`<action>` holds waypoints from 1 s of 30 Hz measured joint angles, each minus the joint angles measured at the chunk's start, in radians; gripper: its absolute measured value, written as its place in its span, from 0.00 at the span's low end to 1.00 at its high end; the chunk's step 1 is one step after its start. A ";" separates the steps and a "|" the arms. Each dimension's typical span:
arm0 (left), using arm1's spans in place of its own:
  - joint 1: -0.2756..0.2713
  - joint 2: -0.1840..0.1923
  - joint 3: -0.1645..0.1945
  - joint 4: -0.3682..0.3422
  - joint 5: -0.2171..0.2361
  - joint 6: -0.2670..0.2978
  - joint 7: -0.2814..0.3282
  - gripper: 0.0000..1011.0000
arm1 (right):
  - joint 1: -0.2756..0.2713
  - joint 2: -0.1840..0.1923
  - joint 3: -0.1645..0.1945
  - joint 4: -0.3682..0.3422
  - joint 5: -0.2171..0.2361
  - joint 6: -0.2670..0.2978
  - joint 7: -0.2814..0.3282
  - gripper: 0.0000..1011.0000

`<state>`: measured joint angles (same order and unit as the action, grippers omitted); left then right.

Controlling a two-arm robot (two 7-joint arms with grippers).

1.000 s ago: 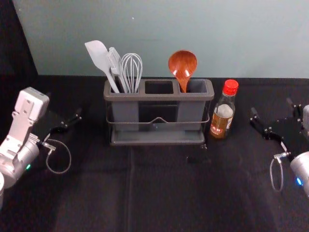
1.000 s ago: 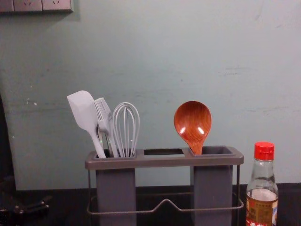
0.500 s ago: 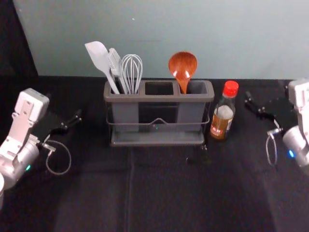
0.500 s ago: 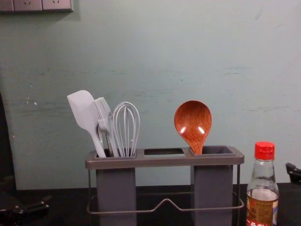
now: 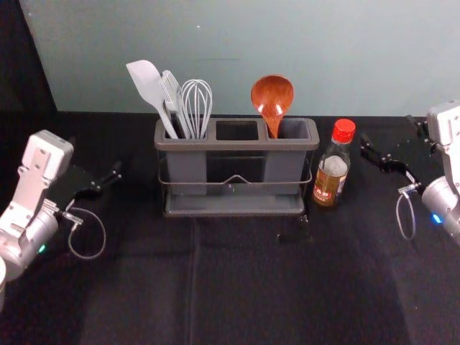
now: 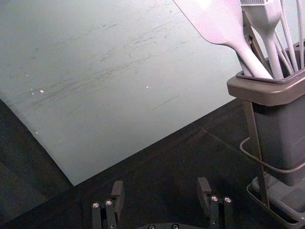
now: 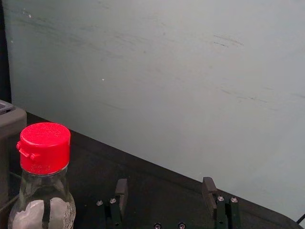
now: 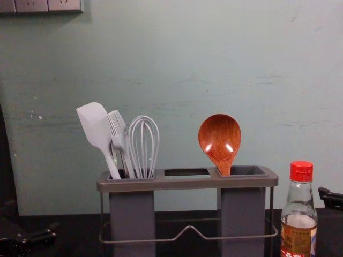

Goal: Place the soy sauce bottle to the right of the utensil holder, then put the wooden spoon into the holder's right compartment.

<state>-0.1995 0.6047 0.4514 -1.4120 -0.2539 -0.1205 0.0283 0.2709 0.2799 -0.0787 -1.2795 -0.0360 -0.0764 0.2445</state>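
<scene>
Standing bottle: the soy sauce bottle [image 5: 332, 167] is upright on the dark tabletop [image 5: 244, 280], just beside the holder's right end, with a slight gap between them in the chest view. Judged against the task, the first placement looks done.
Wooden spoon: the wooden spoon [image 5: 272, 96] sits handle down in the right compartment [image 5: 293, 129], bowl up and leaning toward the compartment's left side. The second placement looks done as well.
Utensil holder: the utensil holder [image 5: 237, 145] is upright, its middle compartment [image 5: 237, 130] empty.
Left compartment: a spatula [image 8: 96, 126], a brush [image 8: 118, 127] and a whisk [image 8: 143, 140] stand together there, next to nothing the task asks to be moved.
Right gripper: the right gripper [image 7: 165, 186] is to the right of the bottle, near but apart from it, its fingers wide with nothing between them.
Left gripper: the left gripper [image 6: 160, 187] is idle off the holder's left side, also spread wide and holding nothing.
Work left: no placement seems to remain; yet the right arm is closing in on the bottle, with care needed not to knock it.
</scene>
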 joint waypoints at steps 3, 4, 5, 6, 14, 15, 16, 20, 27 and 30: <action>0.000 0.000 0.000 0.000 0.000 0.000 0.000 0.99 | 0.002 0.001 -0.002 0.001 0.007 0.000 0.001 0.99; 0.000 0.000 0.000 0.000 0.000 0.000 0.000 0.99 | 0.003 0.001 -0.003 0.002 0.009 0.000 0.001 0.99; 0.000 0.000 0.000 0.000 0.000 0.000 0.000 0.99 | 0.005 0.001 -0.006 0.003 0.012 -0.001 0.002 0.99; 0.000 0.000 0.000 0.000 0.000 0.000 0.000 0.99 | 0.006 0.001 -0.007 0.003 0.013 -0.001 0.002 0.99; 0.000 0.000 0.000 0.000 0.000 0.000 0.000 0.99 | 0.011 0.000 -0.021 0.007 0.023 -0.014 0.008 0.99; 0.000 0.000 0.000 0.000 0.000 0.000 0.000 0.99 | 0.011 0.000 -0.021 0.007 0.023 -0.014 0.008 0.99; 0.000 0.000 0.000 0.000 0.000 0.000 0.000 0.99 | 0.011 0.000 -0.021 0.006 0.023 -0.014 0.008 0.99; 0.000 0.000 0.000 0.000 0.000 0.000 0.000 0.99 | 0.010 0.000 -0.020 0.006 0.023 -0.014 0.007 0.99; 0.000 0.000 0.000 0.000 0.000 0.000 0.000 0.99 | 0.009 0.000 -0.018 0.005 0.023 -0.013 0.007 0.99; 0.000 0.000 0.000 0.000 0.000 0.000 0.000 0.99 | 0.009 0.000 -0.018 0.004 0.022 -0.013 0.007 0.99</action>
<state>-0.1995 0.6047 0.4514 -1.4120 -0.2539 -0.1205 0.0283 0.2797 0.2795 -0.0966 -1.2752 -0.0136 -0.0891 0.2514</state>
